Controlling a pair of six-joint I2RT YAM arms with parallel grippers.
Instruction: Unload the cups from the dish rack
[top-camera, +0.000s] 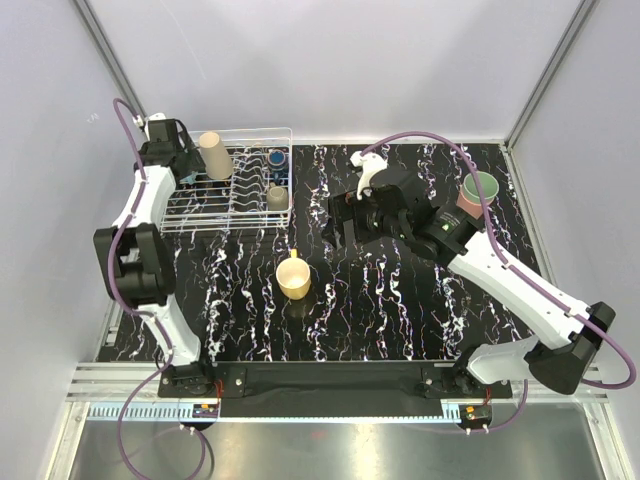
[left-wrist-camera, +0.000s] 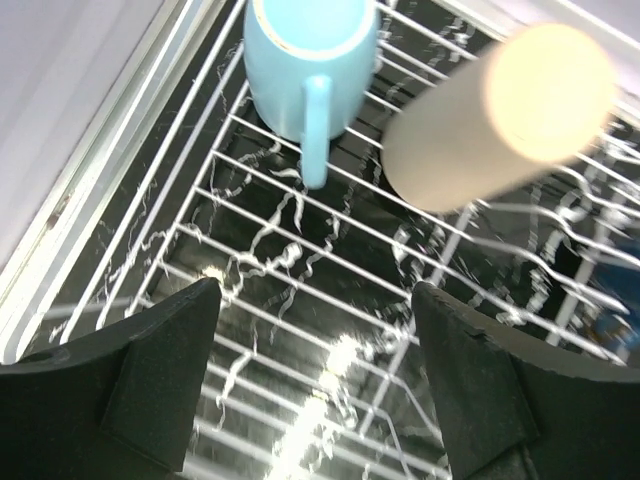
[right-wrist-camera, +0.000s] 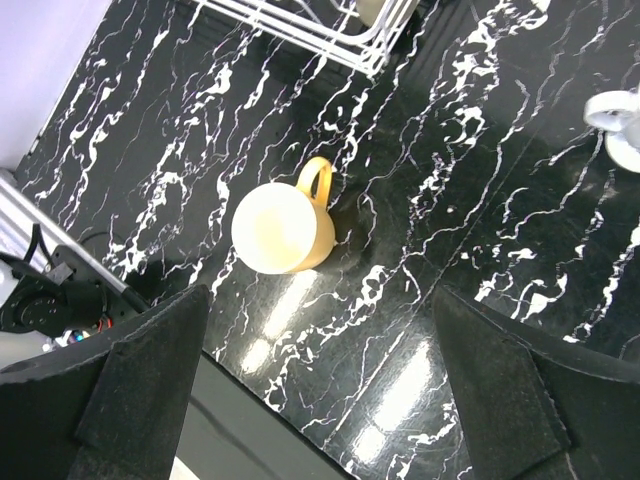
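At the left end of the dish rack (top-camera: 200, 203), the left gripper (left-wrist-camera: 315, 300) hangs over the wires, fingers apart with nothing between them. A pale blue mug (left-wrist-camera: 310, 60) and a tan tumbler (left-wrist-camera: 500, 110) sit in the rack just beyond it. A navy cup (top-camera: 273, 157) and a grey-brown cup (top-camera: 277, 197) occupy the rack's right end. A yellow mug (right-wrist-camera: 283, 230) stands on the table (top-camera: 400, 320) off the rack's near right corner. The right gripper (right-wrist-camera: 322, 300) hangs right of the rack, spread wide and empty. Well right of the rack stands a pinkish tumbler (top-camera: 465, 198) with a green inside.
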